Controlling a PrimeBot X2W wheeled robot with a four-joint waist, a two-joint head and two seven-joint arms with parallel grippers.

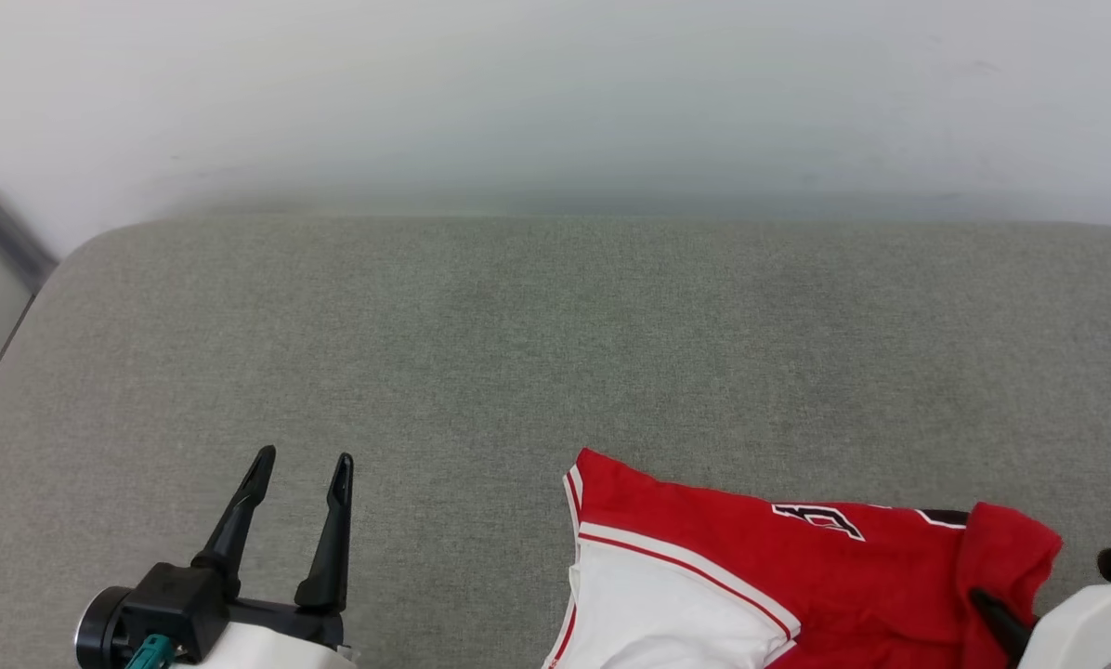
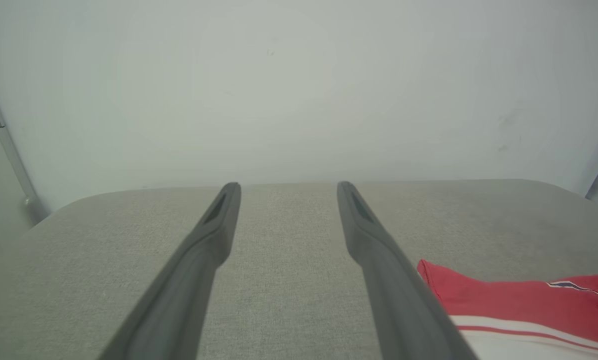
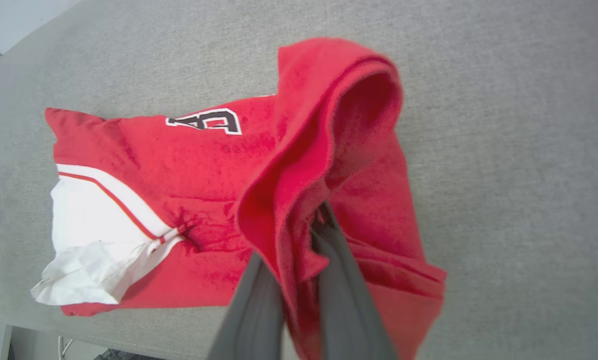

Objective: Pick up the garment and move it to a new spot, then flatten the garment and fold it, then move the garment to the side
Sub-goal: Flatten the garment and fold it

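We note left claw [image 1: 305, 459] spread, pointing forward over tabletop [image 1: 555, 353] | right claw [image 3: 301, 235] angled down, clamped on garment [image 3: 204, 175] fold.

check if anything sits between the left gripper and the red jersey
Nothing visible does. The left gripper, open, is over the grey cushion, and just bare cushion lies between it and the near edge of the garment to its right. The right gripper is shut on a fold of the garment.

A bare, lab-like room: a grey fabric-covered pad [image 1: 481, 353] set against a plain white wall [image 1: 555, 84].
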